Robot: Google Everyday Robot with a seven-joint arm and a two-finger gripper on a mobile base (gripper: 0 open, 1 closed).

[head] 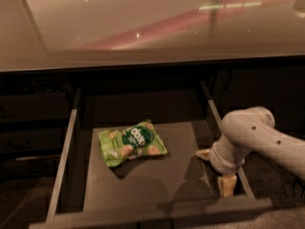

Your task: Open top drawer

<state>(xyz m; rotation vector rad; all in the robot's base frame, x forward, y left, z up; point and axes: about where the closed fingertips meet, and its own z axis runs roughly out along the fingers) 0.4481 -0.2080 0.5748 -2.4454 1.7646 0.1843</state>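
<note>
The top drawer (65, 161) stands pulled well out from under the counter, and its dark grey box body shows from above. Its front panel (157, 213) runs along the bottom of the camera view; the handle is hidden. My gripper (217, 171) hangs inside the drawer at its right front corner, close to the right wall. It is open, with one beige fingertip (204, 154) pointing left and the other pointing down toward the front panel. Nothing is between them.
A green snack bag (132, 143) lies on the drawer floor, left of the gripper. A glossy countertop (143, 27) overhangs the back. Dark narrower drawer fronts (28, 128) are at the left, and a dark cabinet face (267, 89) is at the right.
</note>
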